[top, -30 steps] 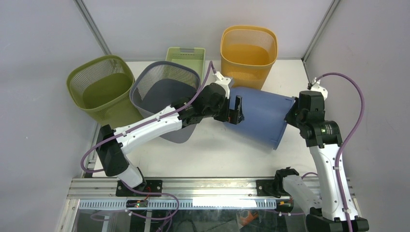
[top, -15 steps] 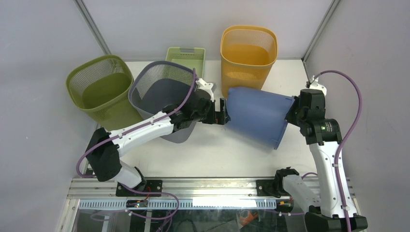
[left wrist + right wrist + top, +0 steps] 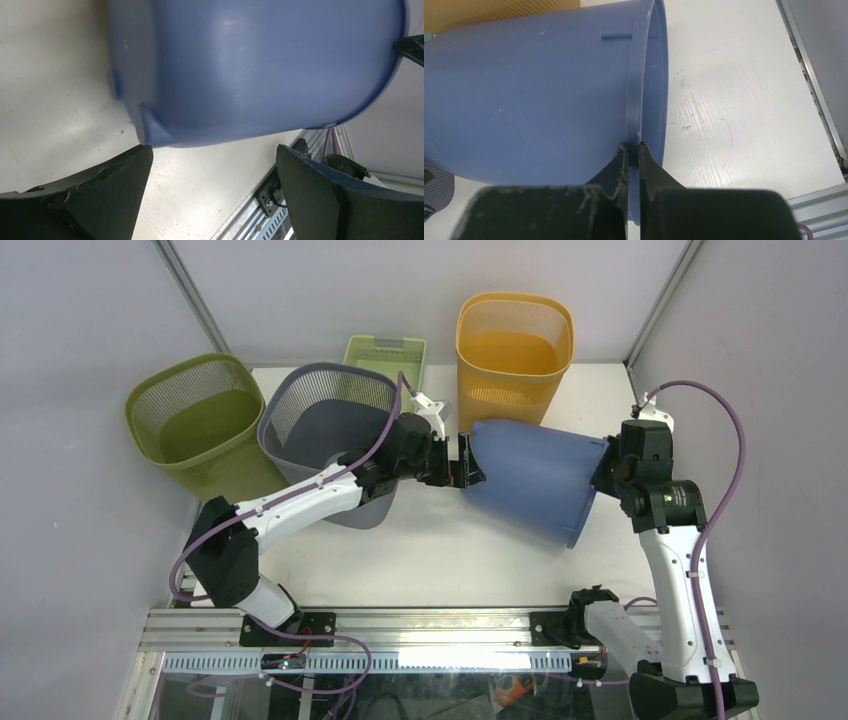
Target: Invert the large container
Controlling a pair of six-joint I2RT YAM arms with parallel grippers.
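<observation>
The large blue container (image 3: 530,478) lies tilted on its side, bottom toward the left, open mouth toward the right. It fills the top of the left wrist view (image 3: 250,65) and the left half of the right wrist view (image 3: 534,100). My right gripper (image 3: 604,472) is shut on its rim (image 3: 633,145), one finger inside and one outside. My left gripper (image 3: 466,462) is open at the container's bottom edge. In the left wrist view the left gripper (image 3: 212,165) shows its two fingers apart, just below the bottom edge.
A grey mesh basket (image 3: 325,430) sits under the left arm. An olive mesh basket (image 3: 190,425) stands at the far left. A small green tray (image 3: 385,355) and an orange mesh basket (image 3: 515,340) stand at the back. Grey walls close both sides.
My left gripper has drawn back from over the container's side to its bottom edge. The grey and olive baskets have shifted left. The right gripper holds the rim, almost unmoved.
</observation>
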